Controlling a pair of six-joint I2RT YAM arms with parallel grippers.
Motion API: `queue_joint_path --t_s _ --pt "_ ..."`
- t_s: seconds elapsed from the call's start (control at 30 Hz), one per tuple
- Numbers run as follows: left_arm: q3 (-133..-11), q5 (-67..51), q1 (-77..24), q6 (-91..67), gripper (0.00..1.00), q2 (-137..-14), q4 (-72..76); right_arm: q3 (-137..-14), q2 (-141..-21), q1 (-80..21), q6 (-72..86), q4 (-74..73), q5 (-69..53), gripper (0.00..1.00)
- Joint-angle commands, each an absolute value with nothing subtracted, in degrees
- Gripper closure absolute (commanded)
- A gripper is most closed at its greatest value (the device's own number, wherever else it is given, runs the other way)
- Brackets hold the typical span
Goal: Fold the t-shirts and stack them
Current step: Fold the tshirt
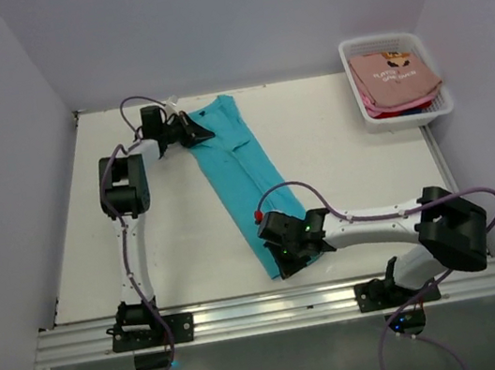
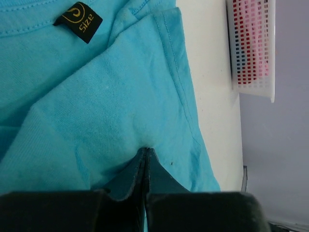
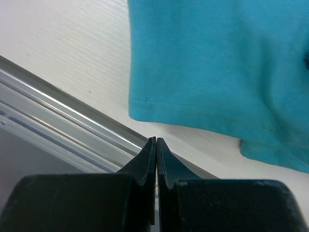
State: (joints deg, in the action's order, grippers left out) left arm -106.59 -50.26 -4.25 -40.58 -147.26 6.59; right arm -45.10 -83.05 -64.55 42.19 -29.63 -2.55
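Since the teal t-shirt (image 1: 239, 163) lies as a long narrow strip on the bench (image 1: 348, 159), running from 12 o'clock down to 6 o'clock, the step in hand is probably an end-to-end fold. Both ends should be taken squarely at the corners and lifted together so the layers do not slide. The left gripper (image 2: 146, 152) is clenched, its tips on the collar end; whether it pinches cloth I cannot tell. The right gripper (image 3: 156, 141) is clenched on nothing, with the hem at its 12 o'clock, near but apart. Other t-shirts (image 1: 391, 75) sit in the basket (image 1: 350, 59) at 2 o'clock.
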Motion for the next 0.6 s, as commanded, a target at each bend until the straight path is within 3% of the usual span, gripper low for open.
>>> queue_joint_path --t_s 0.0,0.27,0.4,0.57 --pt "-110.39 -53.53 -6.33 -40.87 1.0 -151.44 3.51 -49.56 -85.6 -66.35 43.51 -29.44 -1.32 1.0" --pt "-110.56 -51.15 -7.29 -38.85 1.0 -148.79 4.92 -58.96 -85.17 -66.45 39.81 -37.87 9.56 1.0" --pt "-111.18 -51.24 -7.29 -39.03 1.0 -148.98 4.4 -63.27 -85.78 -66.18 42.0 -47.89 27.28 1.0" --pt "-111.09 -50.1 -7.29 -36.31 1.0 -148.19 1.5 -66.27 -90.34 -65.04 46.75 -56.59 37.17 1.0"
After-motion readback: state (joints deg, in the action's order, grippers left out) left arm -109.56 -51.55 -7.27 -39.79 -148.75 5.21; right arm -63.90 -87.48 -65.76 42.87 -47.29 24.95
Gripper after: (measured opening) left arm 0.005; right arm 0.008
